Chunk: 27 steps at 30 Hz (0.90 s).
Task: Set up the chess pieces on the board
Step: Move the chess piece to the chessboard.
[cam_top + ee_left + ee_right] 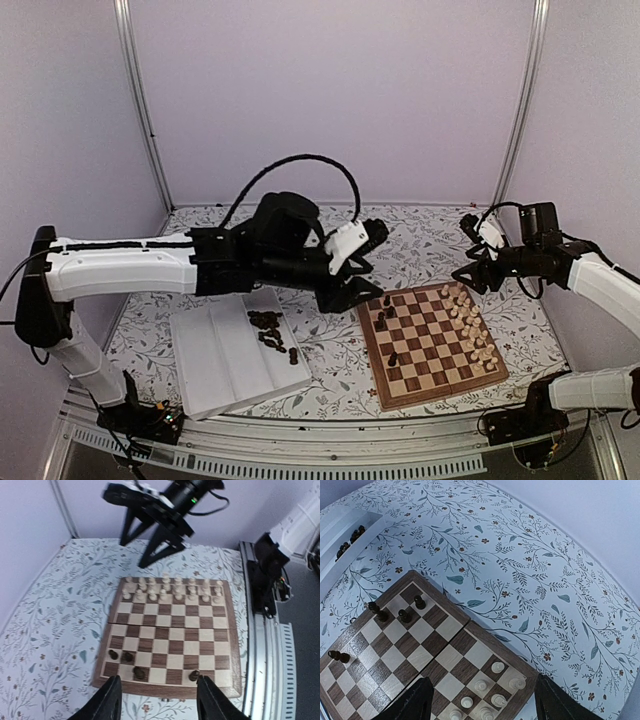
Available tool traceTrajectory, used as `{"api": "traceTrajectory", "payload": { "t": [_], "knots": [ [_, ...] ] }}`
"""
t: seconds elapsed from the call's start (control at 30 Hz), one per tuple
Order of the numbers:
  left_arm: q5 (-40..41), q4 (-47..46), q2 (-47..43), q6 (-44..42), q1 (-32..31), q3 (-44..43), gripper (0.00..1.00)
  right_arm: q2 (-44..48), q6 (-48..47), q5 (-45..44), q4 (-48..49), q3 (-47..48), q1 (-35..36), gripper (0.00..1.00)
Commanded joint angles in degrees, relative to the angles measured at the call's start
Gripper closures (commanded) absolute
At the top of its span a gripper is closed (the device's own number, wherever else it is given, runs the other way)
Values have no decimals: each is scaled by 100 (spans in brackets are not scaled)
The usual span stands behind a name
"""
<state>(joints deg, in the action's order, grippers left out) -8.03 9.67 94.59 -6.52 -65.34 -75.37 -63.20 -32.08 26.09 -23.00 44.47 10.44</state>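
The left gripper [160,700] hangs open and empty over the left edge of the board [430,350], the leftover dark chess pieces [270,330] lie in the white tray [200,370] to its left, and the open right gripper [482,702] is farther away.

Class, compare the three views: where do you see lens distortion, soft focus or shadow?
Top external: even, soft light, faint shadows; the dark chess pieces in the white tray blur into a clump. Left wrist: the board is clear, the near fingers dark and soft. Right wrist: the far edge of the table curves strongly.
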Motion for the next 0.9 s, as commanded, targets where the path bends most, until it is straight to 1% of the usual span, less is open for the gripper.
{"api": "traceTrajectory", "payload": {
  "t": [0.0,0.13,0.3,0.43,0.77,0.87],
  "knots": [
    [276,-232,-95,414,681,483,48,-59,-16,64,44,-44,-23,27],
    [-111,-400,317,382,835,441,48,-74,-18,56,52,-43,-19,27],
    [-555,-345,1220,307,830,-177,46,-113,-9,39,49,-52,-20,27],
    [-748,-295,1797,246,839,-532,45,-97,-16,17,50,-58,-33,27],
    [-1030,-286,2535,201,839,-915,45,-96,-27,4,48,-61,-19,27],
    [-1241,-279,2716,176,845,-1053,45,-105,-28,10,50,-61,-18,27]
  ]
}}
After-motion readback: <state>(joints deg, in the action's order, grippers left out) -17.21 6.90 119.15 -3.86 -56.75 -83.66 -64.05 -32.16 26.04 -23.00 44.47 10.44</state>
